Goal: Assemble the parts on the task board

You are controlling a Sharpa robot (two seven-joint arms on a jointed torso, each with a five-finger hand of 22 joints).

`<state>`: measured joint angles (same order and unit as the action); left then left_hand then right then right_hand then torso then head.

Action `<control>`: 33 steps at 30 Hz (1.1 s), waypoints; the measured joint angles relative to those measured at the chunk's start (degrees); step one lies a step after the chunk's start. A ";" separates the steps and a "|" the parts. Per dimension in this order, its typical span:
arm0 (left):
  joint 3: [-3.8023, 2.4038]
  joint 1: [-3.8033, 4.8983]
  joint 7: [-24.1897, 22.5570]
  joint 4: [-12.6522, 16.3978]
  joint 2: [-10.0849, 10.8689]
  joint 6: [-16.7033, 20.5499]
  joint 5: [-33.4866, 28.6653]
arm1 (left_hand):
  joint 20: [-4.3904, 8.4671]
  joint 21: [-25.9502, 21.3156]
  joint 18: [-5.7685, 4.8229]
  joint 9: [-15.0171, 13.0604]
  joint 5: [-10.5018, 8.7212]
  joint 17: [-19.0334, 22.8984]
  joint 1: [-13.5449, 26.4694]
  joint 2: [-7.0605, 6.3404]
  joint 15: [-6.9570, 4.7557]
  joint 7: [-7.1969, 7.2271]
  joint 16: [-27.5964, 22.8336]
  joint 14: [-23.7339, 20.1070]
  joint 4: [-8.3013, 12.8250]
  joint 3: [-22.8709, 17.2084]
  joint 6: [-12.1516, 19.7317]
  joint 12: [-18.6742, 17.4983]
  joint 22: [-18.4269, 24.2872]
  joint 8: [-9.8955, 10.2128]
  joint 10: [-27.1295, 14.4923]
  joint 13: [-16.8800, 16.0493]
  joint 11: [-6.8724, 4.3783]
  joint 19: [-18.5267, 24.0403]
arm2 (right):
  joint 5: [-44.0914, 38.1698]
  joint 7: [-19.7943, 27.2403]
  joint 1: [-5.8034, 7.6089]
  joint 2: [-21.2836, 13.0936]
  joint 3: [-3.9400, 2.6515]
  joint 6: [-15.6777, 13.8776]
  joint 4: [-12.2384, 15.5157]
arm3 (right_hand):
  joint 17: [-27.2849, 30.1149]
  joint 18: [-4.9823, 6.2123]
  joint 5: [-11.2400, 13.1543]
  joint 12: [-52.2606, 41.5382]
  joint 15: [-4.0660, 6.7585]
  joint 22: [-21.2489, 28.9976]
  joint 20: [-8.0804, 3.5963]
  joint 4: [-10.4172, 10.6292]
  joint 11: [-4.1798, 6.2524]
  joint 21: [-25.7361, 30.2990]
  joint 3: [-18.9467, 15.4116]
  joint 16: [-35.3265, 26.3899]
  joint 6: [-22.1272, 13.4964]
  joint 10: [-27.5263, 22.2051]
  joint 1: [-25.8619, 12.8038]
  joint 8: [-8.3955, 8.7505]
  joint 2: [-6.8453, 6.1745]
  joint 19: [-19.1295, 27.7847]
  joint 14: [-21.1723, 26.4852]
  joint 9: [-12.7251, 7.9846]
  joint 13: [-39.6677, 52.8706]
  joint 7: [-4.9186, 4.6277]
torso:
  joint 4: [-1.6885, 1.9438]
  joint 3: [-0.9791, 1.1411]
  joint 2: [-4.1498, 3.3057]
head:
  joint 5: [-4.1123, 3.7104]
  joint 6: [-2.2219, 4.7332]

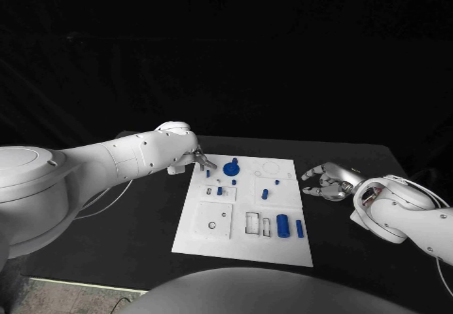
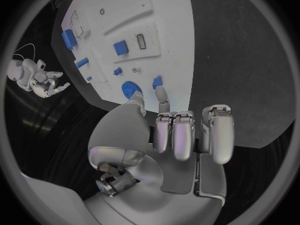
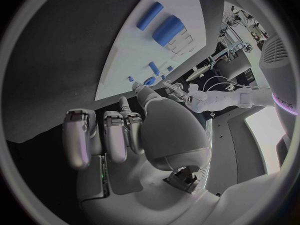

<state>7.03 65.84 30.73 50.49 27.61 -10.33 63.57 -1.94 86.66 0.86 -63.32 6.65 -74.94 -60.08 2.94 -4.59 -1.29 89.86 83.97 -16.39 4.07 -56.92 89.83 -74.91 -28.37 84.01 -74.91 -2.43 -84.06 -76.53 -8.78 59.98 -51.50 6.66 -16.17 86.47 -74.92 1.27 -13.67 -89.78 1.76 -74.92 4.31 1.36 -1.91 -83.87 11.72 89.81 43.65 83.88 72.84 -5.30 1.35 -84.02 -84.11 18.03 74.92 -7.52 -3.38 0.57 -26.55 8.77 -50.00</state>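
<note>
Head view: left hand at the task board's 11 o'clock corner, beside the blue gear; grasp unclear. Left wrist: fingers curled, apparently empty. Right wrist: right hand loosely curled, holding nothing, off-board. Could nudge neighbouring pegs.

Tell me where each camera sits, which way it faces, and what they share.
Head view: on the head, looking down at the task board; both arms show.
Left wrist view: behind the left hand, facing the board's blue parts.
Right wrist view: behind the right hand, facing across the board.
Shared: the board; each wrist view shows the other hand.
</note>
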 measured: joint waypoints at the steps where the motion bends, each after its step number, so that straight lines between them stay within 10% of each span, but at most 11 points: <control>1: 0.00 -0.16 -0.03 -0.17 -0.09 0.05 0.00 | 0.00 0.00 0.00 0.00 0.05 0.00 -0.02 0.02 0.00 -0.02 0.00 0.00 0.00 0.00 0.02 0.00 0.00 0.00 0.00 0.00 0.00 0.00 | 0.00 0.02 0.00 -0.01 0.00 -0.02 0.00 | 0.00 0.00 0.00 0.00 0.00 0.00 0.00 0.00 0.00 0.00 0.00 0.00 0.00 0.00 0.00 0.00 0.00 0.00 0.00 0.00 0.00 0.00 | 0.01 -0.01 0.00 | 0.00 0.00; 33: -0.02 -1.43 -0.96 -2.48 -0.96 0.54 -0.13 | 0.00 -0.45 0.00 -0.19 4.00 0.02 -1.88 1.28 0.00 0.19 0.00 0.00 -0.02 0.65 -0.19 0.00 -0.01 1.02 0.00 0.00 0.00 0.00 | 0.08 0.22 0.00 -0.19 0.00 -0.19 0.12 | 0.02 0.00 -0.24 0.00 0.00 0.02 0.00 0.16 0.00 0.00 0.16 0.00 0.00 0.00 0.00 0.00 0.00 0.00 0.00 -0.09 0.00 0.00 | -0.06 -0.03 -0.02 | 0.04 0.00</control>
<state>7.01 64.40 29.77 48.01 26.65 -9.80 63.44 -1.94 86.21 0.86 -63.51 10.64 -74.92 -61.97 4.21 -4.59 -1.10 89.86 83.97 -16.41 4.73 -57.11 89.83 -74.92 -27.35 84.00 -74.91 -2.43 -84.06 -76.45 -8.55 59.98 -51.69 6.66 -16.36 86.59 -74.90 1.27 -13.91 -89.78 1.76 -74.90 4.30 1.52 -1.90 -83.87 11.89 89.81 43.65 83.88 72.85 -5.30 1.35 -84.02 -84.11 17.94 74.92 -7.52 -3.44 0.53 -26.58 8.81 -50.00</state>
